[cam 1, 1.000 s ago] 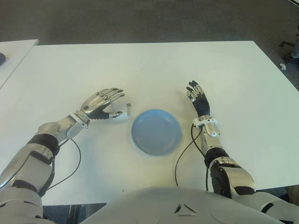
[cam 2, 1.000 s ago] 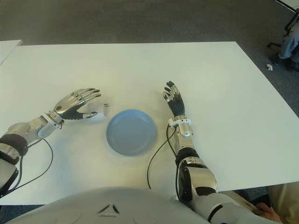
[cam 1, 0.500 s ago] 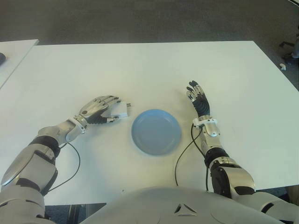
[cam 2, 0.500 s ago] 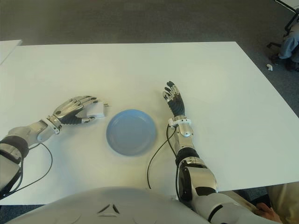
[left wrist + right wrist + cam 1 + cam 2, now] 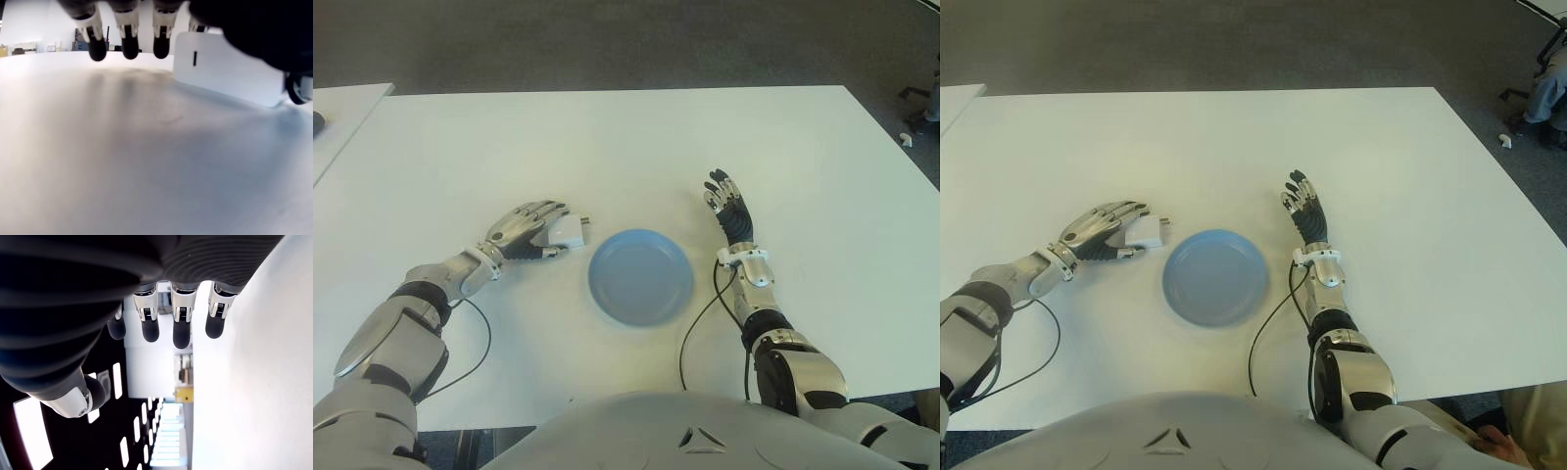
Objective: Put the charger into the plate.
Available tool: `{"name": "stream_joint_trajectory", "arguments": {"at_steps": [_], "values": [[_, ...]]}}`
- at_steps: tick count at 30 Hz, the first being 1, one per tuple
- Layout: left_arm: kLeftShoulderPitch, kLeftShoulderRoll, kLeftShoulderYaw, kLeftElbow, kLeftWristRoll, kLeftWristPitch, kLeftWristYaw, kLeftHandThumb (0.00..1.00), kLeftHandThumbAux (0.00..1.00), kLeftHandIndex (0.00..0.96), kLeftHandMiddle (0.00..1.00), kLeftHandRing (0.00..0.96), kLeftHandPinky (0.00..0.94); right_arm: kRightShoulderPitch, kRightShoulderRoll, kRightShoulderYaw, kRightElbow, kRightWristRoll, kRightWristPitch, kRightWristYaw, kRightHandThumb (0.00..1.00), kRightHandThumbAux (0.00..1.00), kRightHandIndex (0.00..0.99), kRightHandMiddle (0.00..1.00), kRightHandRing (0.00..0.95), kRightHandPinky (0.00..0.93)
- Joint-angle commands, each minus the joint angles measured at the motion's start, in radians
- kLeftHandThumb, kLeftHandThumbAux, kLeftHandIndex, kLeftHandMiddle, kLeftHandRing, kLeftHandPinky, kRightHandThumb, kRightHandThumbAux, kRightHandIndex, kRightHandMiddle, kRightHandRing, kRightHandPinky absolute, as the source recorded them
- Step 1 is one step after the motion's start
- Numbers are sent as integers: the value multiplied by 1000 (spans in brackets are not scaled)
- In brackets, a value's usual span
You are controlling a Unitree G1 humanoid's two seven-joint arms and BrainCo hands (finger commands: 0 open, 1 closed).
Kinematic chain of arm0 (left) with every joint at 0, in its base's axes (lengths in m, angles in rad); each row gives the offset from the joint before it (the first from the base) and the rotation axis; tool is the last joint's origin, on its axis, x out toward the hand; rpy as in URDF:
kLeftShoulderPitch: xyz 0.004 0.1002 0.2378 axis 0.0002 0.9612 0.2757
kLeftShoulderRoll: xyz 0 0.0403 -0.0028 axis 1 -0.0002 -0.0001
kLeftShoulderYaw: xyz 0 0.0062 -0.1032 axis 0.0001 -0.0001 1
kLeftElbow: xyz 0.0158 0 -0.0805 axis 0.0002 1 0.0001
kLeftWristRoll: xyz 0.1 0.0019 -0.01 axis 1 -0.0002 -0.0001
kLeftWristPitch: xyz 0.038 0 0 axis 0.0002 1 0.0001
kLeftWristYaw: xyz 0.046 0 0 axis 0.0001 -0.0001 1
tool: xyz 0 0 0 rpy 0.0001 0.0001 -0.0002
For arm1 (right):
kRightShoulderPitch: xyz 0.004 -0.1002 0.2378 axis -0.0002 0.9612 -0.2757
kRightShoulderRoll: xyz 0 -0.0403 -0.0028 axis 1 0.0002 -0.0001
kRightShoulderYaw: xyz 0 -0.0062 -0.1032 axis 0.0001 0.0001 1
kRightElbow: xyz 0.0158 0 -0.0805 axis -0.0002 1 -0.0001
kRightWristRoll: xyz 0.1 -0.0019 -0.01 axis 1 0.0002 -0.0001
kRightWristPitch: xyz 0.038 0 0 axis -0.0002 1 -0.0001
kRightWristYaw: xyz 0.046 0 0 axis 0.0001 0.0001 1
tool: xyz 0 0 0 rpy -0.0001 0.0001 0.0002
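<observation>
The white charger [image 5: 572, 233] lies on the white table [image 5: 626, 147], just left of the blue plate [image 5: 639, 277]. My left hand [image 5: 556, 230] reaches around it from the left. The fingers lie along its far side and the thumb is by its near side. In the left wrist view the charger [image 5: 225, 73] sits between the forefinger and thumb, its lower edge touching the table, while the other fingertips [image 5: 129, 46] hang free beside it. My right hand [image 5: 722, 196] shows right of the plate, fingers straight and holding nothing.
A cable [image 5: 700, 323] runs from the right wrist toward the table's near edge, and another [image 5: 475, 338] trails from the left forearm. A second white table [image 5: 337, 113] stands at the far left. Dark carpet lies beyond the far edge.
The left hand, open beside the charger a second ago, has dropped around it with thumb and fingers still open. The forearm has swung lower. The right hand and plate have not moved.
</observation>
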Motion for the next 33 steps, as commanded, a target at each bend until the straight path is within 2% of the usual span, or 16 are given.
{"name": "stream_joint_trajectory", "arguments": {"at_steps": [1,22,28,32,33], "values": [[5,-30,-36,40,21,16,-57,276,199,0,0,0,0,190,19,-3,135,6,136,-16,112,594,1,95,97,95],[-8,-53,-41,66,-15,46,-123,260,226,0,0,0,0,203,22,3,120,8,101,16,93,608,0,62,65,72],[-12,-59,-42,71,-20,69,-137,242,236,15,0,0,32,199,21,7,120,-1,100,9,89,588,0,58,62,80],[-19,-64,-39,72,-28,96,-168,236,239,83,50,27,76,196,22,9,121,-3,100,4,87,571,0,66,70,94],[-21,-64,-38,72,-30,99,-175,236,241,103,109,78,118,195,23,9,122,-3,101,4,88,568,0,67,73,96]]}}
